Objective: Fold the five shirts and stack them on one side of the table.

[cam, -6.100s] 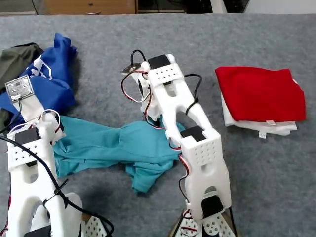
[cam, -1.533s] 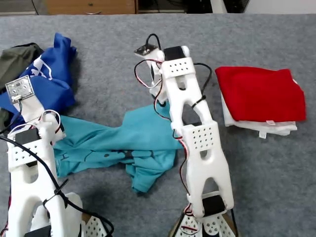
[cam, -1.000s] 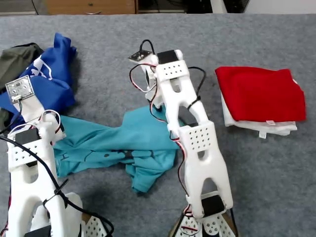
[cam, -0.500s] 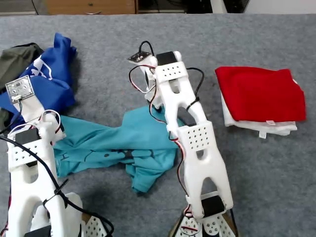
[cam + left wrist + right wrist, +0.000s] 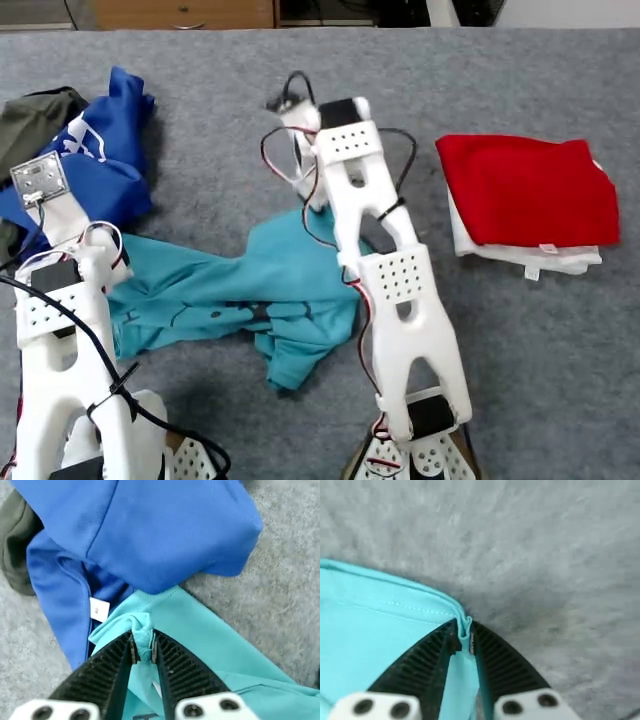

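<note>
The left claw (image 5: 143,643) is clamped tight on a bunched corner of the teal shirt (image 5: 250,290), right beside the blue shirt (image 5: 100,150). The right claw (image 5: 464,632) is squeezed shut on a hemmed corner at the far edge. The teal shirt sprawls mid-bench (image 5: 200,90). At the right side, a red shirt (image 5: 525,190) lies folded on a white shirt (image 5: 520,260).

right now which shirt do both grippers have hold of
The teal shirt mid-table: left gripper and right gripper each pinch its edge. Blue shirt and dark shirt lie heaped, red shirt and white shirt folded.
</note>
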Motion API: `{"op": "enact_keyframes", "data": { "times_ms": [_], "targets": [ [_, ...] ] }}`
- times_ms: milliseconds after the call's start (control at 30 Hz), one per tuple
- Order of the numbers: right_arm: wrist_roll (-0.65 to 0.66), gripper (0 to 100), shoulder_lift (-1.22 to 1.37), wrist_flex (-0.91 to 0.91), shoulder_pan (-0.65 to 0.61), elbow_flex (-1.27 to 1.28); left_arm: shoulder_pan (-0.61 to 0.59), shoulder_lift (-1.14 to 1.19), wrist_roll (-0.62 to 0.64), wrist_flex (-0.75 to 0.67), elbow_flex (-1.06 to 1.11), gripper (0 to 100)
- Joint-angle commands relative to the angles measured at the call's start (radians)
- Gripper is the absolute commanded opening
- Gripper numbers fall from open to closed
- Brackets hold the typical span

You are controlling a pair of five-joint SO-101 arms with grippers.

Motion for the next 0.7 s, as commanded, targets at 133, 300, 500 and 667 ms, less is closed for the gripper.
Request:
{"op": "enact_keyframes", "data": {
  "times_ms": [133,300,500,667],
  "targets": [
    [-0.026,0.5,-0.389,0.026,0.004,-0.191,0.046,-0.01,0.008,0.292,-0.488,2],
    [-0.078,0.5,-0.874,0.025,0.019,-0.171,0.069,-0.018,0.014,0.621,-0.899,2],
    [-0.08,0.5,-1.317,-0.064,0.025,-0.085,0.084,-0.016,0.087,0.902,-1.442,2],
    [-0.08,0.3,-1.529,-0.265,0.025,0.013,0.074,-0.018,0.141,0.97,-1.771,2]
  ]
}}
